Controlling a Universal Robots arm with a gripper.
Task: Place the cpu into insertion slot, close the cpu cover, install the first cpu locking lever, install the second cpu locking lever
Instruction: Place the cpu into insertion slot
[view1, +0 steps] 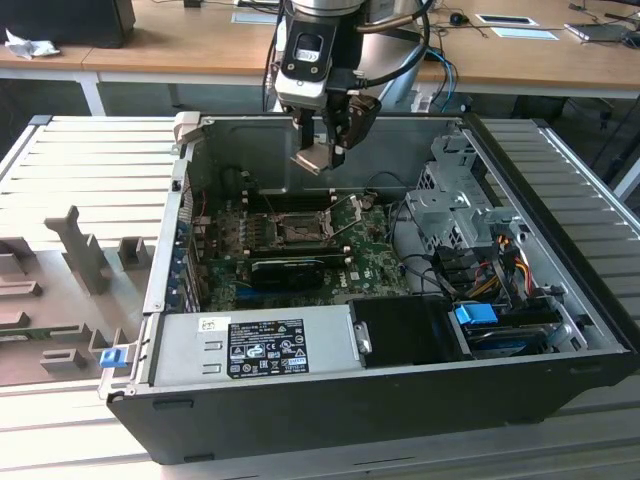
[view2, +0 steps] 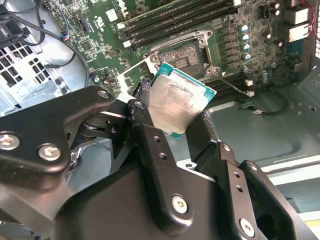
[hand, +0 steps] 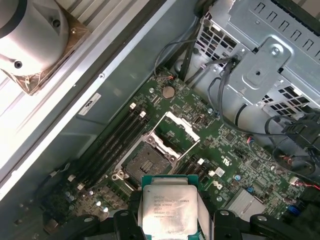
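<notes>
The black two-fingered gripper (view2: 172, 114) pinches the small square cpu (view2: 181, 97), silvery on top with a teal edge, by opposite sides and holds it tilted. Well below, the dark square insertion slot (hand: 145, 162) lies bare on the green motherboard (view1: 375, 262), its silver frame cpu cover (hand: 180, 126) raised. Placing it well likely needs the chip levelled, squared to the socket and lowered straight. The open black computer case (view1: 350, 410) rests on a grey slatted table (view1: 90, 180). Wooden desks (view1: 200, 45) stand behind.

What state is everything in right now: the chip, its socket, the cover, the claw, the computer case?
cpu: clamped between the fingers, in the air, not yet seated.
gripper: shut on the cpu.
insertion slot: empty, uncovered.
cpu cover: swung open.
computer case: open, insides exposed.
</notes>
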